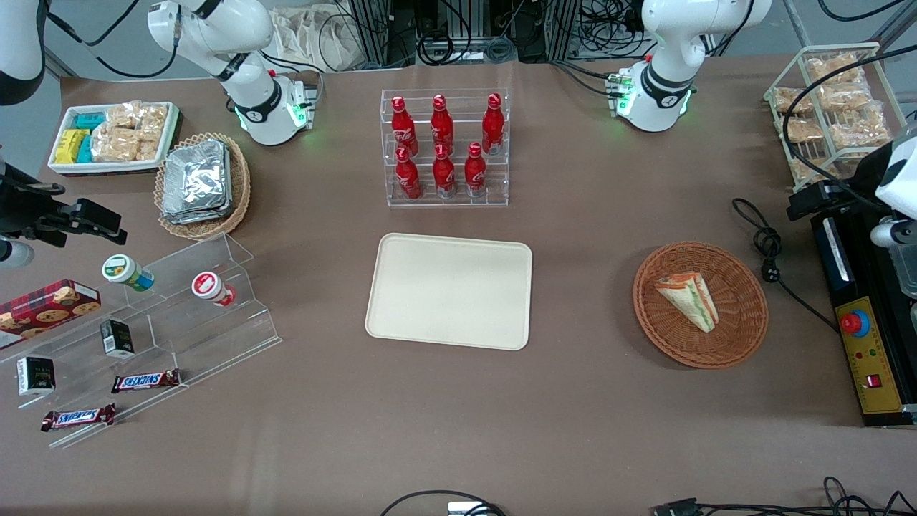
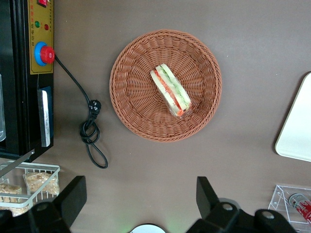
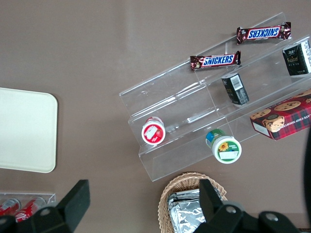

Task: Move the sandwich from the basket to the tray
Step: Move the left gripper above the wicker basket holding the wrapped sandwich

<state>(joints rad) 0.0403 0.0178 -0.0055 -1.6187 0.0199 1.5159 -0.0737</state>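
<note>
The sandwich (image 1: 689, 299) lies on its side in the round basket (image 1: 745, 333), which sits on the brown worktop (image 1: 573, 401) toward the working arm's end. In the left wrist view the sandwich (image 2: 170, 90) rests near the middle of the basket (image 2: 131, 102), its green and orange layers facing up.

The gripper (image 2: 138, 206) hangs high above the worktop, beside the basket and not over it. Its jaws are spread wide with nothing between them, and the two dark fingers (image 2: 73, 194) touch nothing.

The tray (image 1: 450, 290) lies flat in the middle of the worktop, well apart from the basket, with nothing on it. A rack of red bottles (image 1: 444, 147) stands farther from the front camera than the tray. A black cable (image 1: 770, 251) lies coiled just beside the basket, near a black control box (image 1: 860, 344).
</note>
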